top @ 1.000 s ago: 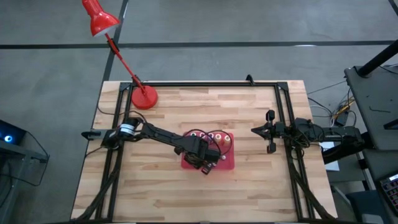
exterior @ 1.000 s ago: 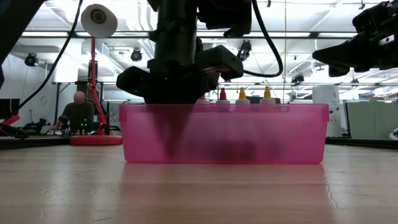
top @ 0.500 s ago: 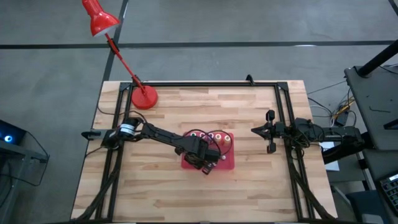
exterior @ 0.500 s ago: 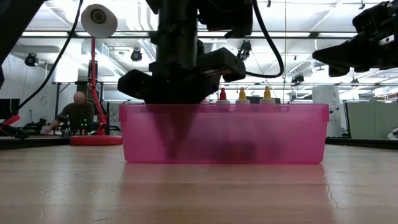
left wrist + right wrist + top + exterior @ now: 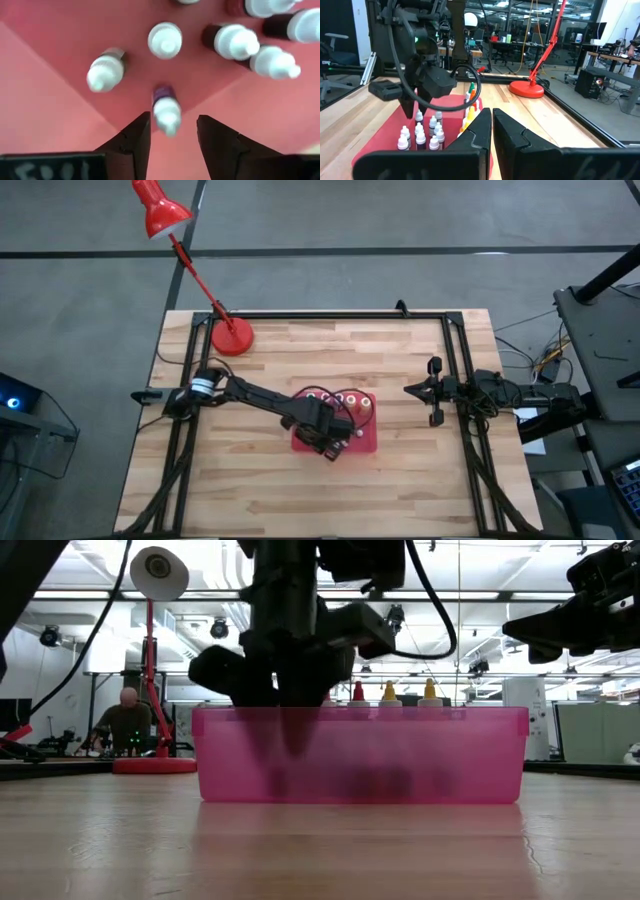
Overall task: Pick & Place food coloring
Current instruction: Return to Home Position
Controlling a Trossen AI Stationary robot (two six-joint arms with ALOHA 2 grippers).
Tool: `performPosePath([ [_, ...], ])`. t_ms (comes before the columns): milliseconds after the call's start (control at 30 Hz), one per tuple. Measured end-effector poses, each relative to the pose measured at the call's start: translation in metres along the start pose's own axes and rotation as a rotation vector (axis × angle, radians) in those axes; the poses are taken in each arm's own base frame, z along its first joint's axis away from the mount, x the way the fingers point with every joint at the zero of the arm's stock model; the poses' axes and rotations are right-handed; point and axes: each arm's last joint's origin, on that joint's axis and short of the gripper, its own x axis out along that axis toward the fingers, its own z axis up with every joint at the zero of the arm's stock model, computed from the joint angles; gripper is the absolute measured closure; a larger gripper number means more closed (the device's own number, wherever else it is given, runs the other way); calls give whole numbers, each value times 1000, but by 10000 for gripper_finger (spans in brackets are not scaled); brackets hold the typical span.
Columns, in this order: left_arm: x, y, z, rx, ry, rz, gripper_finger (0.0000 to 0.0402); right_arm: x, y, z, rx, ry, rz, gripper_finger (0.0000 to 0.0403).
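Left gripper (image 5: 328, 438) hovers over food coloring (image 5: 165, 40) in pink container (image 5: 450, 755)

Pointing down into the container, its fingers stand apart, a purple-bodied bottle (image 5: 166, 107) upright in the gap between them, the rest of the set clustered just beyond. Well to the container's right, the right gripper (image 5: 434, 392) waits above the table (image 5: 250, 490), fingers pressed together.

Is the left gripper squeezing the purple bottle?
No, the left gripper is open: the purple bottle stands between its fingers with a gap showing on one side.
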Motion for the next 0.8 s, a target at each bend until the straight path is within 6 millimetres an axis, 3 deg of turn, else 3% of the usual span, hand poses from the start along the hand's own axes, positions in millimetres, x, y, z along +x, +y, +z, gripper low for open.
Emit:
performPosePath([
  [400, -22, 4, -6, -7, 16, -8, 268, 0, 0, 0, 0, 0, 0, 394],
  [800, -66, 2, -32, 105, -107, -86, 268, 0, 0, 0, 0, 0, 0, 394],
])
